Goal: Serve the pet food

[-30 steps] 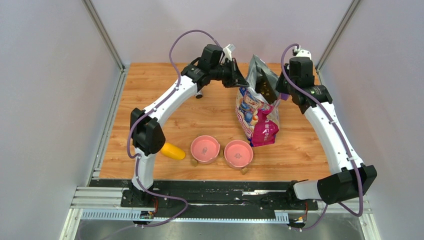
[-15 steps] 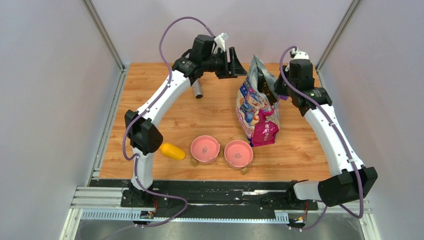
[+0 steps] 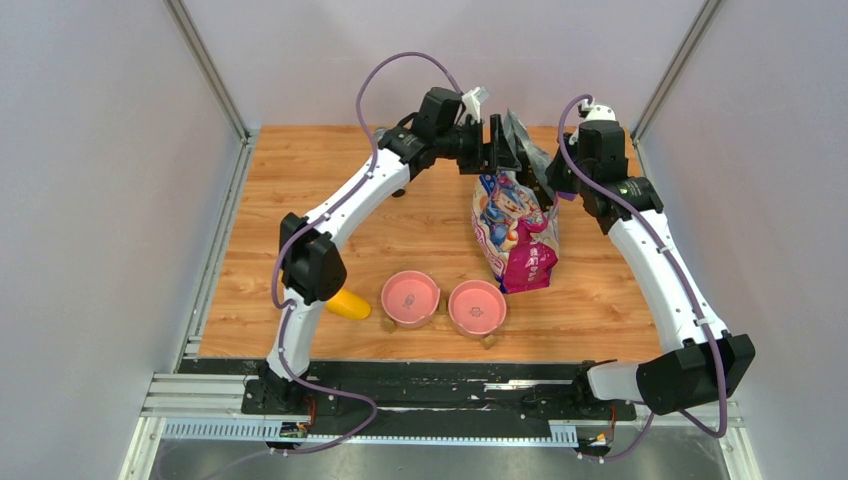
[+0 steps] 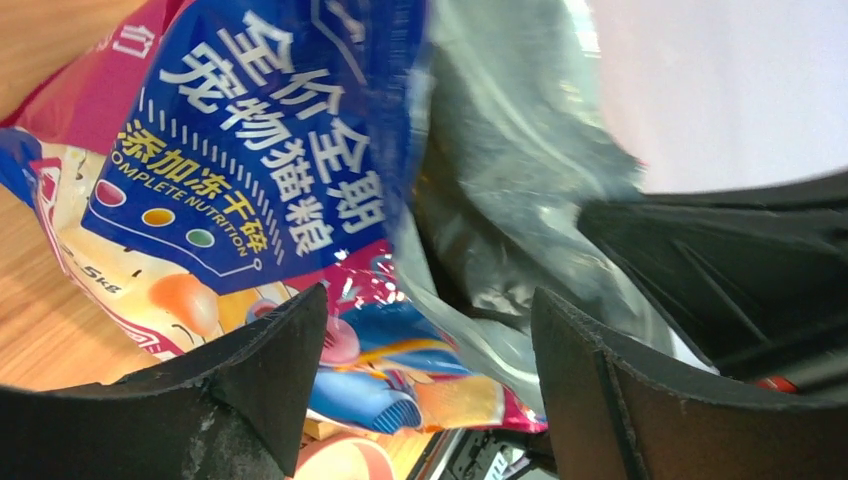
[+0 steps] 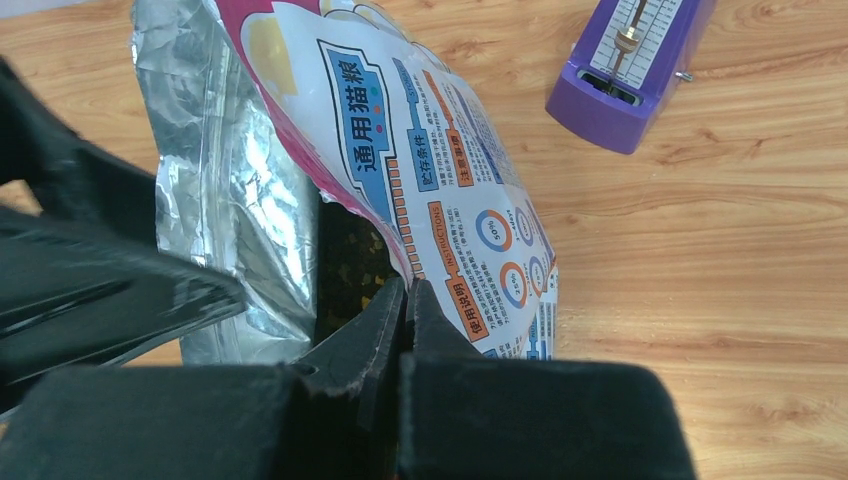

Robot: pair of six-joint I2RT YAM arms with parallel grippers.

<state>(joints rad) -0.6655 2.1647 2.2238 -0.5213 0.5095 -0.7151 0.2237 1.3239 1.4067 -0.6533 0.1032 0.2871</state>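
Observation:
The glossy purple-pink pet food bag [image 3: 515,225] stands open at the back of the table. Dark brown pet food [image 5: 345,265] shows down inside it, past the silver lining [image 5: 230,230]. My right gripper [image 5: 405,290] is shut on the bag's right rim and holds the mouth apart. My left gripper [image 3: 505,145] is open at the top left of the mouth. In the left wrist view the bag's front wall [image 4: 250,150] and its silver edge [image 4: 520,170] run between the spread fingers of the left gripper [image 4: 430,330]. The fingers do not touch the edge.
Two pink bowls [image 3: 410,297] [image 3: 477,306] sit side by side near the front edge. A yellow scoop [image 3: 348,303] lies left of them, partly under my left arm. A purple device [image 5: 630,70] stands on the wood beside the bag.
My left gripper opened, pulled back to the left away from the bag, then swung right again to the bag's mouth. The right gripper kept its hold on the rim.

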